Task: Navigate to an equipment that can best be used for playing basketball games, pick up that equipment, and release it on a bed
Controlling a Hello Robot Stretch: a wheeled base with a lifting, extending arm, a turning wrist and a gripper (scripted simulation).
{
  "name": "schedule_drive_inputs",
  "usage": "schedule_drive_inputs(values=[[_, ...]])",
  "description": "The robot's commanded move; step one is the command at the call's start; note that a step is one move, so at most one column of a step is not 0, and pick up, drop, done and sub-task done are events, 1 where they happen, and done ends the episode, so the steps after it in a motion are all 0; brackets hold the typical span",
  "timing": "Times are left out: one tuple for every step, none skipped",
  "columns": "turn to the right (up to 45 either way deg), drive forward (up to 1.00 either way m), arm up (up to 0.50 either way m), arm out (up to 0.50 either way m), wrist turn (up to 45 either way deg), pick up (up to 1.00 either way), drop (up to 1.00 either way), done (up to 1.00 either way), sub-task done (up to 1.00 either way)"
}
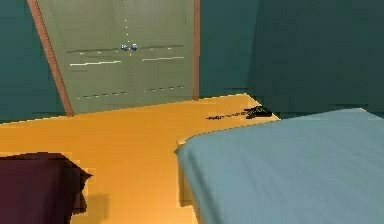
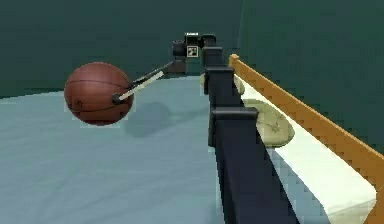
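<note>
Teal walls enclose a bedroom whose bed (image 1: 290,170) wears a pale blue cover. The basketball (image 2: 98,92) hangs in the claw (image 2: 125,97), held clear above the mattress. Dropped from here, the round ball could bounce and roll off the bed. The arm (image 2: 235,140) reaches far out beside the headboard (image 2: 300,110).

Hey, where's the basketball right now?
On the arm side view's left, the basketball hangs at the hand's far end, clear above the pale blue bed, left of the dark arm.
</note>
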Motion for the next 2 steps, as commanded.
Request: schedule_drive_inputs(values=[[0.0, 0.0, 0.0, 0.0, 45.0, 0.0, 0.0, 0.0, 0.0], [0.0, 0.0, -0.14, 0.0, 0.0, 0.0, 0.0, 0.0, 0.0]])
